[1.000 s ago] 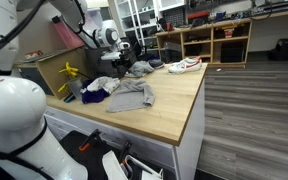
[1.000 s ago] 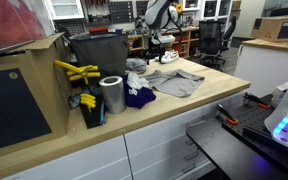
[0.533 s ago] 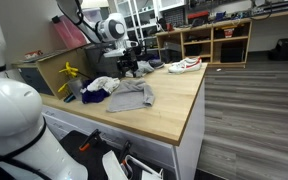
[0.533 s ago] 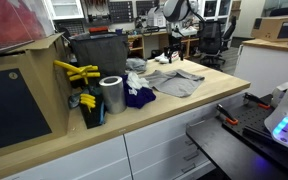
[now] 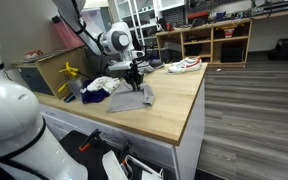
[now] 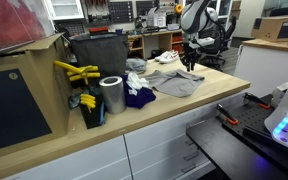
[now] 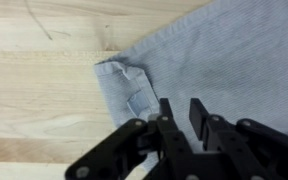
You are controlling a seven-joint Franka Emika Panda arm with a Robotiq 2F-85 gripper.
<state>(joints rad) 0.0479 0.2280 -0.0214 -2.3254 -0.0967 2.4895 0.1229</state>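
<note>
Here the end effector [image 7: 182, 106] sits over the grey cloth [image 7: 219, 55], fingers [image 7: 200, 116] narrowly apart; whether it grips, I cannot tell.

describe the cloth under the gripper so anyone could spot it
On the wooden counter, look near the middle, just below the gripper. The grey garment lies spread flat there, the nearer grey piece, beside a purple cloth and a white cloth.

Readable text: none in any view.
Grey cloth [image 7: 224, 60]: plain weave, no lettering or printed tag legible.
Silver can [image 6: 111, 95]: bare-looking surface, too small to read.
Shoe [image 5: 184, 66]: red and white markings, no brand legible.
Shelf unit [image 5: 212, 44]: contents too blurred for any label or number.
</note>
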